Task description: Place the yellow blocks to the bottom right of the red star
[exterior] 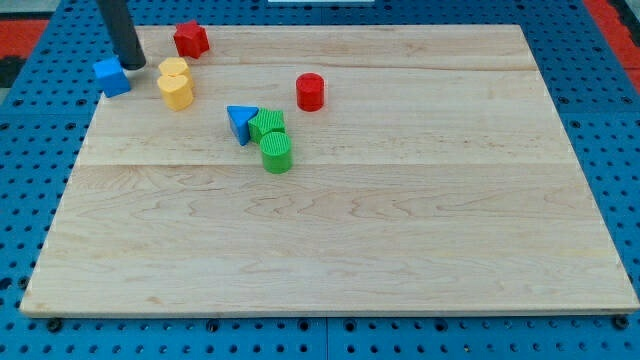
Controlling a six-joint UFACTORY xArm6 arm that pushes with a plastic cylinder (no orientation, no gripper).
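Two yellow blocks sit touching near the board's top left: one [173,69] above, the other [176,91] just below it. The red star [190,39] lies above and slightly right of them, near the top edge. My tip [133,64] rests at the top left, just above right of a blue cube [112,77] and a little left of the upper yellow block, not touching it.
A red cylinder [310,91] stands slightly left of centre-top. A blue triangle [241,122] touches a green block [268,125], with a green cylinder [277,153] right below. The wooden board [400,250] lies on a blue pegboard.
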